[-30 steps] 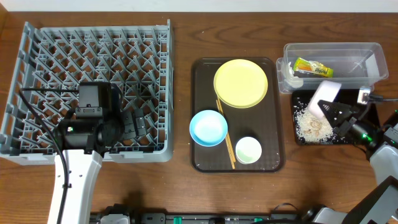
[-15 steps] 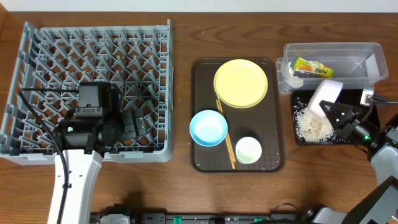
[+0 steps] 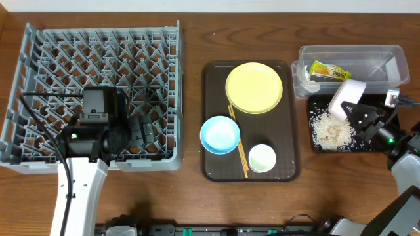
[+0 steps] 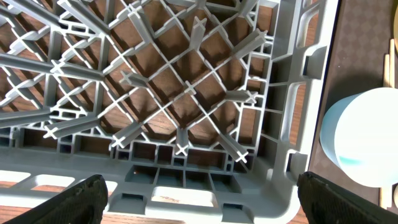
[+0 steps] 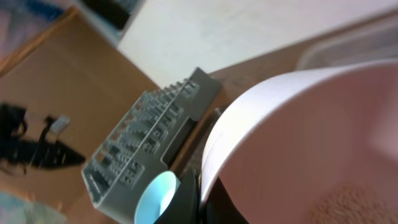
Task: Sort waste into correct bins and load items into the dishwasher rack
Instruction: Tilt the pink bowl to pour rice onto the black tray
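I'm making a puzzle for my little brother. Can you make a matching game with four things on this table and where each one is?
Things:
1. round yellow plate
2. crinkled yellow-green snack wrapper
3. pile of white rice-like grains
4. white bowl

Places:
A. in the shallow black rectangular tray
B. held tilted by the right gripper
C. on the dark brown serving tray
D. in the clear rectangular plastic box

Pairs: 1-C, 2-D, 3-A, 4-B
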`<state>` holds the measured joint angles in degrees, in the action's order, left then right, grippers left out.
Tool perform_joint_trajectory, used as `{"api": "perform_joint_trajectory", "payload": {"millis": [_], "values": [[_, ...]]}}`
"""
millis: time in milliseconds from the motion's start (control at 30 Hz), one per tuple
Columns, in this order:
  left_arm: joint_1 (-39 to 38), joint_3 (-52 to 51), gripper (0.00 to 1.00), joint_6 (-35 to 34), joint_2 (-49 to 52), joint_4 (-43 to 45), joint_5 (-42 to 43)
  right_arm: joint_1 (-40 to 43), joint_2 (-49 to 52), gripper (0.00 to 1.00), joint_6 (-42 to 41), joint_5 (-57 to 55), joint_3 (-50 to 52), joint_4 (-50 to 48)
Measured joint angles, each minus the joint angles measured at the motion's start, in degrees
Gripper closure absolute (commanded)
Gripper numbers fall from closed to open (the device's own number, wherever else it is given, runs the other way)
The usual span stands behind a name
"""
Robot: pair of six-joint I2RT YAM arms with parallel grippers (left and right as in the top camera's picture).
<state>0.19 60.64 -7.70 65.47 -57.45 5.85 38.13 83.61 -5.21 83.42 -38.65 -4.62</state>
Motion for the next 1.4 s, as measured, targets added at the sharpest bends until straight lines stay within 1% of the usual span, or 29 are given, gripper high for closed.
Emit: {"api": "perform_joint_trajectory", "payload": {"millis": [100, 300, 367, 433, 567, 733, 900, 1000, 1200, 1300, 1400], "values": [[0.0, 0.0, 0.01, 0.0, 0.0, 0.0, 0.0, 0.0, 0.0, 0.99, -10.3, -4.6, 0.0, 0.2], [0.0, 0.0, 0.01, 0.0, 0.0, 0.0, 0.0, 0.0, 0.0, 0.99, -30.0, -12.7, 0.1, 4.3], [0.0, 0.0, 0.01, 0.0, 0.0, 0.0, 0.0, 0.0, 0.0, 0.99, -33.9, -14.4, 0.1, 4.2], [0.0, 0.0, 0.01, 0.0, 0.0, 0.0, 0.0, 0.0, 0.0, 0.99, -35.7, -15.0, 0.1, 3.6], [0.0, 0.0, 0.01, 0.0, 0.0, 0.0, 0.0, 0.0, 0.0, 0.99, -33.8, -13.2, 0.1, 0.7], [0.0, 0.0, 0.01, 0.0, 0.0, 0.1, 0.0, 0.0, 0.0, 0.99, -23.7, -4.1, 0.1, -5.1], [0.0, 0.0, 0.01, 0.0, 0.0, 0.5, 0.0, 0.0, 0.0, 0.99, -15.3, 1.2, 0.1, -5.6], [0.0, 0.0, 0.01, 0.0, 0.0, 0.5, 0.0, 0.0, 0.0, 0.99, -14.2, -0.9, 0.1, -3.4], [0.0, 0.0, 0.01, 0.0, 0.0, 0.7, 0.0, 0.0, 0.1, 0.99, -17.1, -14.3, 0.2, 8.2], [0.0, 0.0, 0.01, 0.0, 0.0, 0.7, 0.0, 0.0, 0.2, 0.99, -15.3, -13.8, 0.3, 6.4], [0.0, 0.0, 0.01, 0.0, 0.0, 0.7, 0.0, 0.0, 0.2, 0.98, -12.0, -7.2, 0.3, 1.1]]}}
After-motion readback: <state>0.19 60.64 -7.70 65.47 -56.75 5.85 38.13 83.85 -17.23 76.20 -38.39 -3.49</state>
